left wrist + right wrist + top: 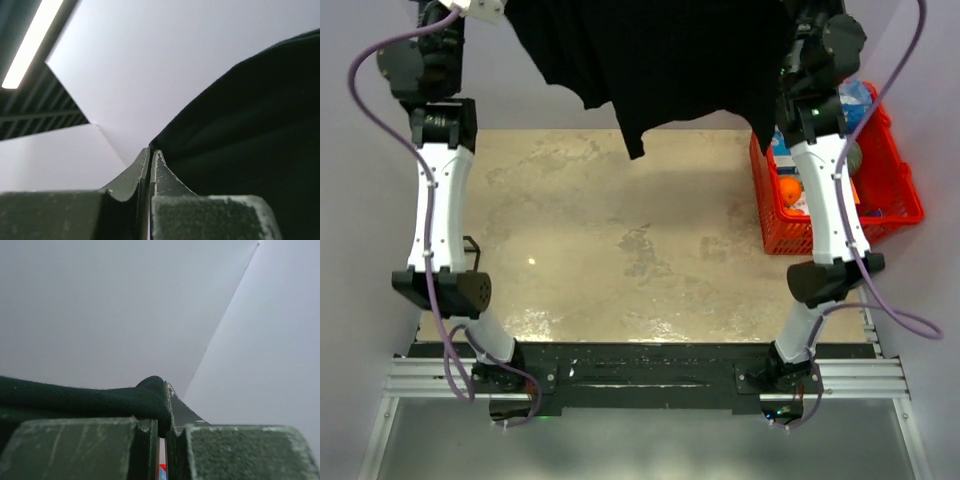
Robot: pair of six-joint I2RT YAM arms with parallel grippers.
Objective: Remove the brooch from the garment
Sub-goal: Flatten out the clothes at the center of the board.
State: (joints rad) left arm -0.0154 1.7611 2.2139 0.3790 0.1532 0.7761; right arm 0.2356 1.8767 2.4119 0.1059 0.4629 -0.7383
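Garment (660, 50) hanging clear of worktop (620, 250), above far edge, stretched between both arms. Left gripper (151, 151) jaws pressed together on garment edge; right gripper (163, 390) jaws pinching a fabric fold. Red basket (908, 180) at far right corner.

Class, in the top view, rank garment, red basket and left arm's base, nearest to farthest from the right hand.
1. garment, clamped in the right hand, top.
2. red basket, at the right, below it.
3. left arm's base, bottom left.
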